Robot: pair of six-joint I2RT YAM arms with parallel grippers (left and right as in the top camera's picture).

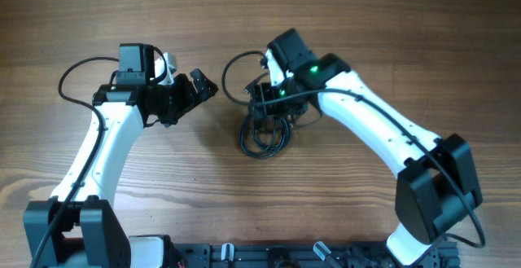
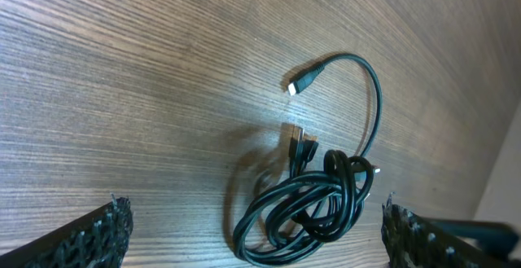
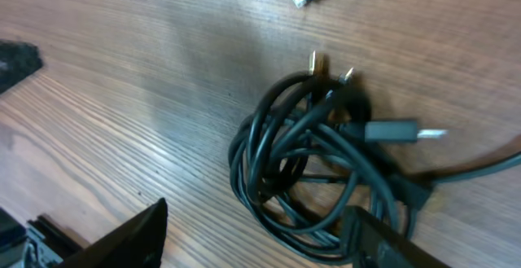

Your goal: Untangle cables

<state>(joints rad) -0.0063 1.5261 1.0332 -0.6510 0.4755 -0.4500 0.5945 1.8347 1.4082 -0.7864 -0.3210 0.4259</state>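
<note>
The cables lie in one knotted coil near the centre of the wooden table, with one plug end looping out free. The right gripper stands directly over the coil, jaws apart and straddling its edge. The left gripper is near the coil, facing it, jaws wide apart.

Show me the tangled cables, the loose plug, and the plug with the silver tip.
tangled cables [image 2: 340, 170], left wrist view, on the knotted black loops.
loose plug [image 2: 303, 81], left wrist view, on its dark body.
silver-tipped plug [image 3: 391, 130], right wrist view, on its dark housing.
</note>
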